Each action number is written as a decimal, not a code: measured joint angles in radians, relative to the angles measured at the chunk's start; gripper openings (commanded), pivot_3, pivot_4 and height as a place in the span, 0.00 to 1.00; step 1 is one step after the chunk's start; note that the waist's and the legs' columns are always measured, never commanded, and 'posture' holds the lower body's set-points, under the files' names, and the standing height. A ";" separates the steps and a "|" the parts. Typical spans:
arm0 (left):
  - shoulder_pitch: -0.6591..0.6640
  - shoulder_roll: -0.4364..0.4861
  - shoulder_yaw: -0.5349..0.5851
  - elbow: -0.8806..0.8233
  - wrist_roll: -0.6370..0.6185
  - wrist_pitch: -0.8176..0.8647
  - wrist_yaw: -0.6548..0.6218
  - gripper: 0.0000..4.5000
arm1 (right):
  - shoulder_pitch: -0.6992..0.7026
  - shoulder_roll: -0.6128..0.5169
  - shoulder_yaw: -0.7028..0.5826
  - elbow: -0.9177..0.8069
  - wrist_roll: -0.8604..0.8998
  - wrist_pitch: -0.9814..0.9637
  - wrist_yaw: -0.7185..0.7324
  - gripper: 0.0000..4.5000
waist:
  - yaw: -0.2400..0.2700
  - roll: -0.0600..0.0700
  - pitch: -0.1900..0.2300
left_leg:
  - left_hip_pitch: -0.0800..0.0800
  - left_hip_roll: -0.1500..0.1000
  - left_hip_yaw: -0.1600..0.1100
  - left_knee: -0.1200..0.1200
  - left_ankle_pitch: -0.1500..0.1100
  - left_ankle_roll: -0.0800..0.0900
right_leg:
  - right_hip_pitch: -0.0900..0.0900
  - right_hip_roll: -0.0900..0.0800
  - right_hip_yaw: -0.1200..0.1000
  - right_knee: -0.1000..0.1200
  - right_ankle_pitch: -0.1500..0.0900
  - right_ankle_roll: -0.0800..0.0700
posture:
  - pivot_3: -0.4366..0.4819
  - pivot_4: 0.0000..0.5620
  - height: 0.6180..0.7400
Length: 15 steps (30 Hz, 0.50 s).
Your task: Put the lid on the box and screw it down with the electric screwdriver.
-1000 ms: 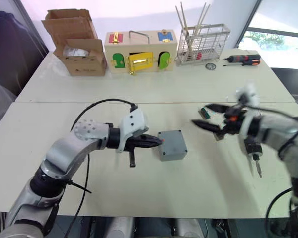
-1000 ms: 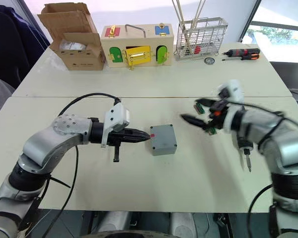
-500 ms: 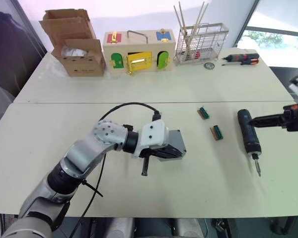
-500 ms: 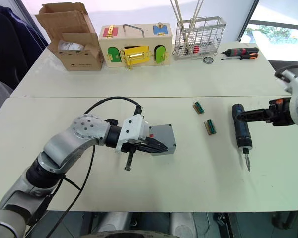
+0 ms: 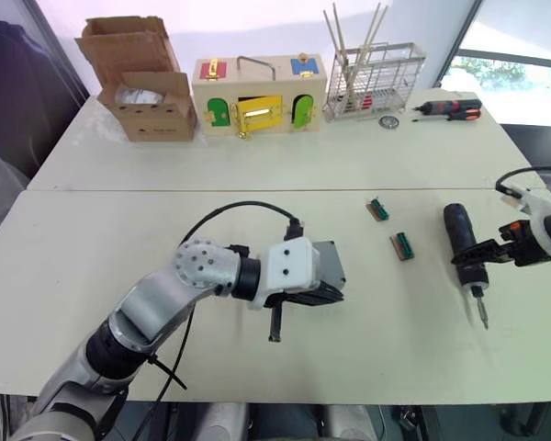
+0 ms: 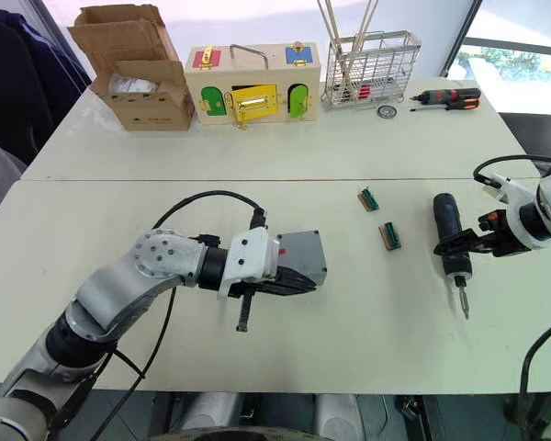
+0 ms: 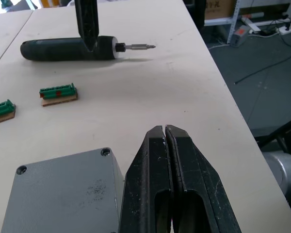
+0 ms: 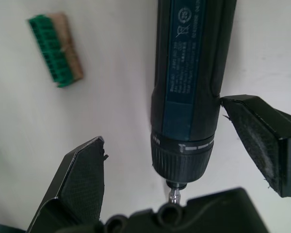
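Left gripper [image 7: 166,133] is sitting at the near right edge of the box [image 7: 63,194], fingers pressed together with nothing between them. The box, its lid [image 5: 329,264] on top, is lying at table [image 5: 119,248] centre. Right gripper [image 8: 184,160] is straddling the electric screwdriver [image 8: 191,87], fingers spread wide either side of its barrel, one pad touching it. The screwdriver is lying flat at 3 o'clock from the box, bit pointing toward 6 o'clock. Two green terminal blocks [image 5: 401,245] are lying between box and screwdriver.
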 measured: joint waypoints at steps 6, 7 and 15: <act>0.000 0.004 -0.004 -0.001 0.001 0.015 0.018 0.00 | -0.038 0.076 0.046 0.144 -0.112 -0.076 0.056 0.99 | 0.000 0.000 0.000 | 0.000 0.000 0.000 0.000 0.000 0.000 | 0.000 0.000 0.000 0.000 0.000 0.000 | 0.48 0.27 0.92; 0.000 0.004 -0.004 -0.002 0.001 0.016 0.020 0.00 | -0.045 0.086 0.049 0.165 -0.126 -0.090 0.059 0.94 | 0.000 0.000 0.000 | 0.000 0.000 0.000 0.000 0.000 0.000 | 0.000 0.000 0.000 0.000 0.000 0.000 | 0.48 0.27 0.92; 0.000 0.007 -0.006 -0.011 -0.001 0.040 0.047 0.00 | -0.076 0.150 0.071 0.294 -0.303 -0.230 0.130 0.41 | 0.001 -0.002 -0.001 | 0.000 0.000 -0.002 0.001 0.000 -0.001 | 0.001 0.000 -0.001 0.000 0.000 0.000 | 0.48 0.27 0.92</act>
